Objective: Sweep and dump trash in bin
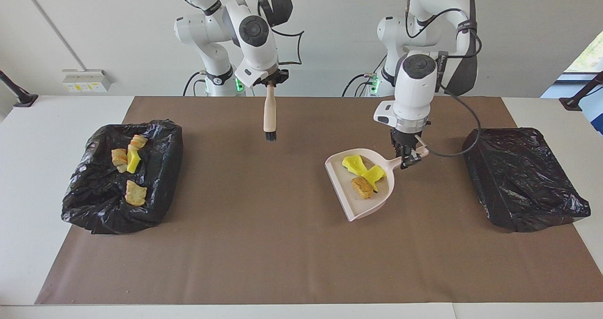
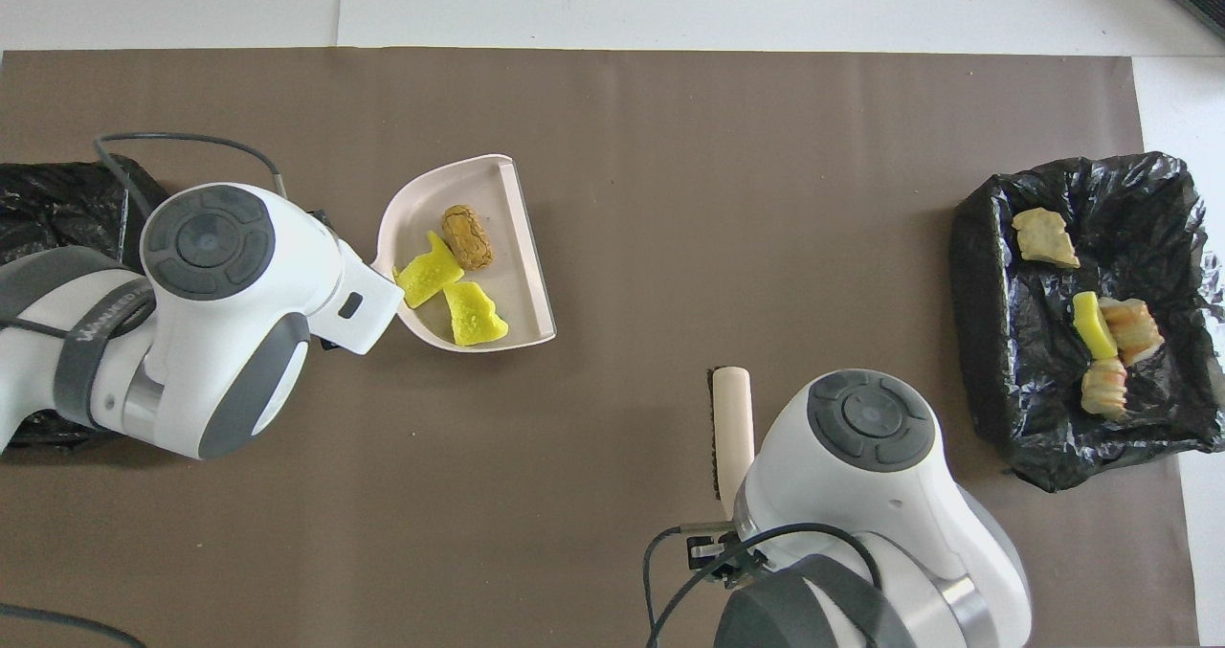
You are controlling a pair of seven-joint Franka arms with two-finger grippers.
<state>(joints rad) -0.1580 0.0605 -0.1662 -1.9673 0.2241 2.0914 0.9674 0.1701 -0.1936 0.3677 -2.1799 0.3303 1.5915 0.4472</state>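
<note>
- Three pieces of trash lie in the pinkish dustpan (image 1: 362, 206): two yellow sponge pieces (image 1: 354, 163) (image 1: 374, 174) and one orange-brown lump (image 1: 362, 187).
- The other four pieces sit in the open black-lined bin (image 1: 94, 201) toward the right arm's end of the table: a yellow sponge piece (image 1: 134, 160), a tan lump (image 1: 135, 192) farther from the robots, and two striped tan lumps (image 1: 119, 159) (image 1: 138, 141) beside the sponge.
- The dustpan is over the brown mat (image 1: 264, 243), with its open edge toward the right arm's end of the table; it is held up off the mat.
- The left gripper (image 1: 409, 159) is clamped on the dustpan's handle (image 1: 395, 160), pointing down.
- The right gripper (image 1: 270, 79) holds the beige-handled brush (image 1: 270, 114) by the top of its handle; the brush hangs upright in the air, bristles down, over the mat's edge nearest the robots.
- A second black-bagged bin (image 1: 523, 177) stands toward the left arm's end of the table, well apart from the dustpan.
</note>
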